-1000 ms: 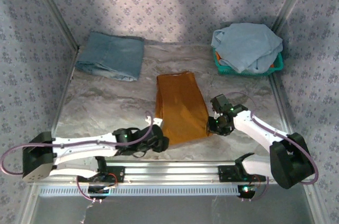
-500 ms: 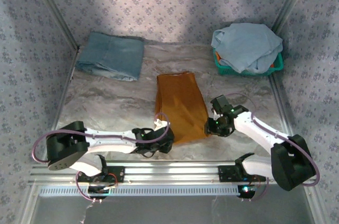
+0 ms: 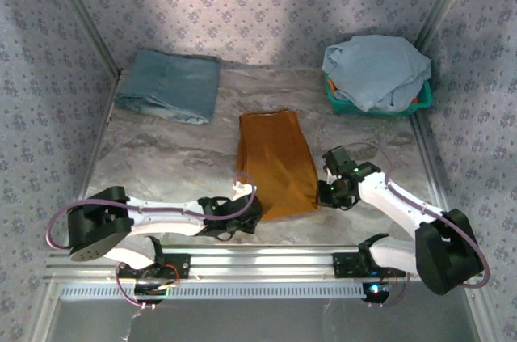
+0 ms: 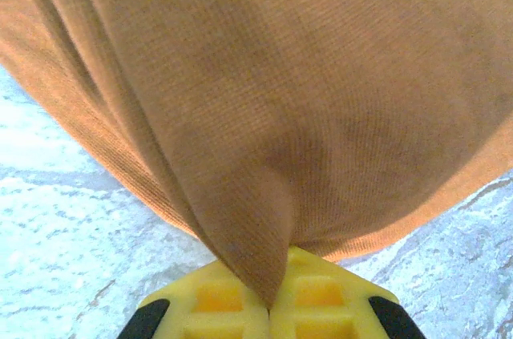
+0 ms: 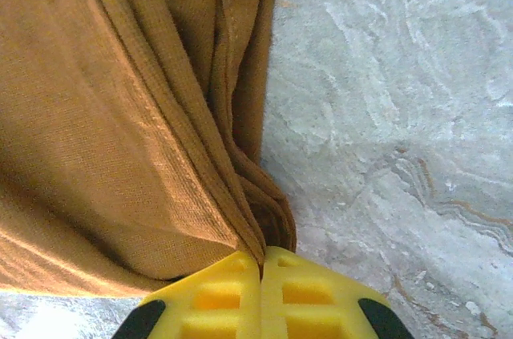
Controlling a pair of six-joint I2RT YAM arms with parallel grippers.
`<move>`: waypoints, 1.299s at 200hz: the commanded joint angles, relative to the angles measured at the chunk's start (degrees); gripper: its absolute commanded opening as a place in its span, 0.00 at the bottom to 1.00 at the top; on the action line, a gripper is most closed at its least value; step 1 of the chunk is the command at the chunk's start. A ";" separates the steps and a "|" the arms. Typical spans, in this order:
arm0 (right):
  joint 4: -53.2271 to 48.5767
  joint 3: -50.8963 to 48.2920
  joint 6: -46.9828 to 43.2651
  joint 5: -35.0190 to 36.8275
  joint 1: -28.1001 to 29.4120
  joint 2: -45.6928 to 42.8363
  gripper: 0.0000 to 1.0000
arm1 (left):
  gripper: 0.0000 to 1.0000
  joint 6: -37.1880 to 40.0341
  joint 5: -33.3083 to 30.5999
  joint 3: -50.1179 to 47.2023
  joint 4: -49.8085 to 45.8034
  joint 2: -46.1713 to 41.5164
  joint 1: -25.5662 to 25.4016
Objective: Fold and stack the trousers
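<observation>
On the table (image 3: 161, 156), seen from above, the trousers (image 3: 276, 162) lie as a narrow folded strip at centre, with the long axis running away from the arms. The left tool (image 3: 245, 194) sits at the strip's near left corner and the right tool (image 3: 325, 188) at its near right edge. A folded teal garment (image 3: 168, 85) lies well apart at the far left.

Left wrist view: the left tool (image 4: 268, 307) is clenched on a pinched peak of trousers cloth.

Right wrist view: the right tool (image 5: 262, 263) is clenched on several stacked layers at the trousers' edge.

Assessment: the step in hand appears to be straightening the near end of the strip. Tug both corners straight, low over the table, then let them go. Check that every layer is caught — a dropped layer would skew the fold.
</observation>
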 commanded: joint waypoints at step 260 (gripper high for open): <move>3.16 -7.10 4.60 -4.98 9.42 -10.05 0.42 | 0.00 -3.85 -4.20 -6.27 -11.30 -6.78 1.43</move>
